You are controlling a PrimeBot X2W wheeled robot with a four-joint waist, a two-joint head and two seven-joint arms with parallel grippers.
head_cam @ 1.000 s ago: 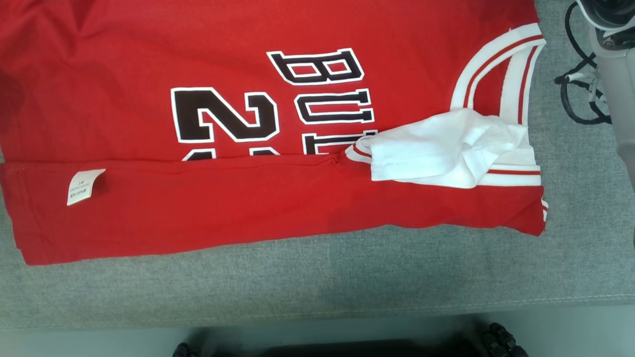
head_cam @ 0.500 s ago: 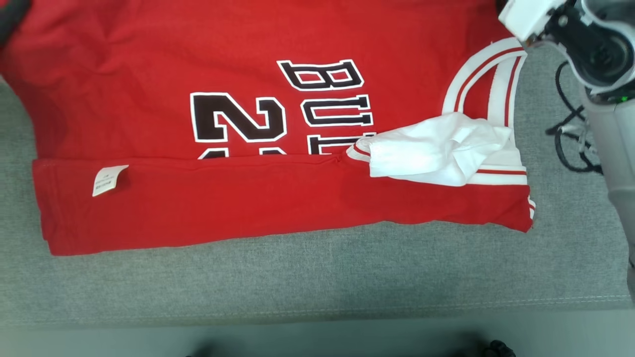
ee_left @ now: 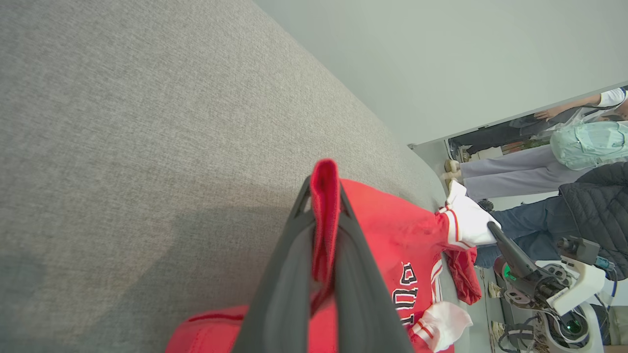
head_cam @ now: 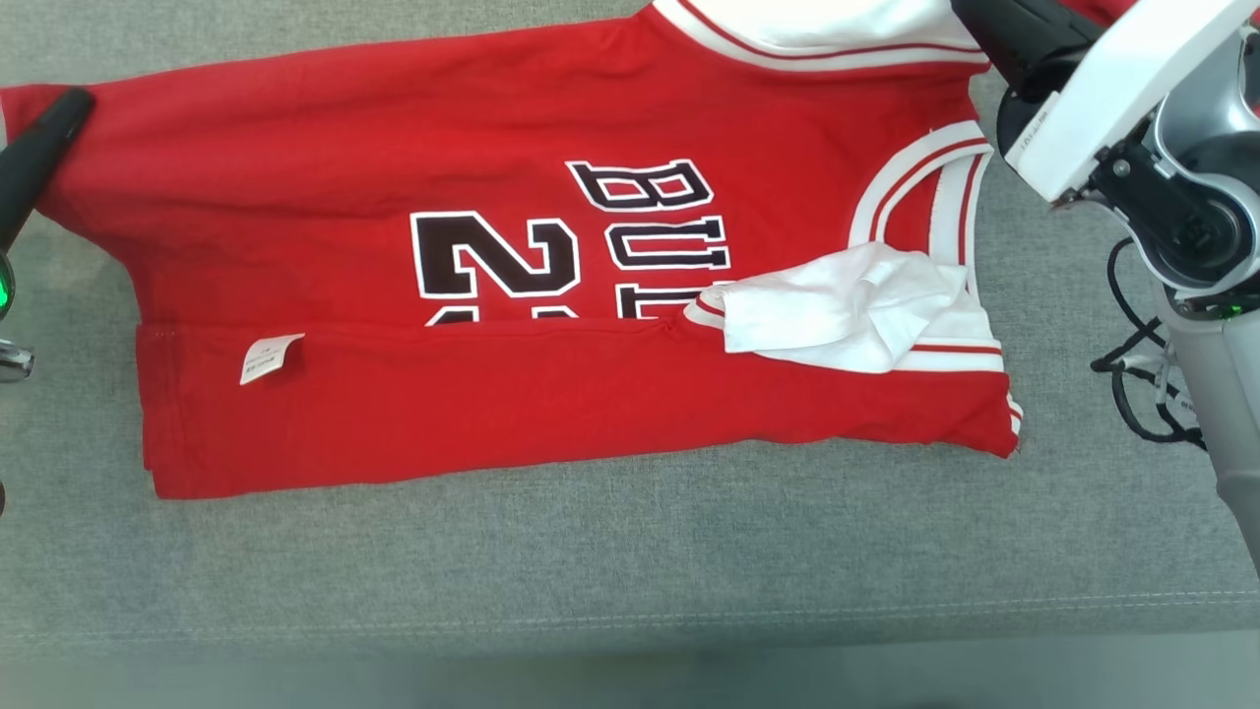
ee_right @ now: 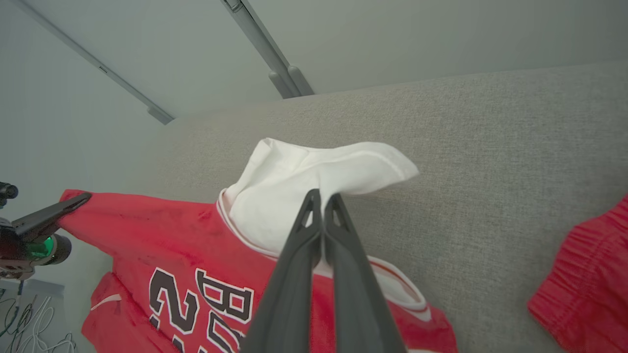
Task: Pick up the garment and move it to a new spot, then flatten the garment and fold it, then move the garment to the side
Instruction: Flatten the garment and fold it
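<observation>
Head view shows the jersey (head_cam: 591, 423) spread flat on a grey cushion (head_cam: 630, 561), chest print facing up. Its near long edge is folded up over the front in a band, and the fold hides the lower part of the number and of the letters. A white label (head_cam: 271, 356) sits on that band toward its left end. The crumpled white near sleeve (head_cam: 837, 315) lies at the band's right end, just below the striped trim. The left gripper (ee_left: 325, 193) is at the jersey's far left corner; in the left wrist view its jaws are clamped on a ridge of red cloth that stands between the fingers. The right gripper (ee_right: 322, 198) is at the far right corner, jaws pressed almost together on the edge of the white far sleeve (ee_right: 314, 171), which stands puffed up off the cushion. Red shorts (ee_right: 588, 274) lie apart from the jersey on the cushion. People (ee_left: 539, 166) stand in the background of the left wrist view.
</observation>
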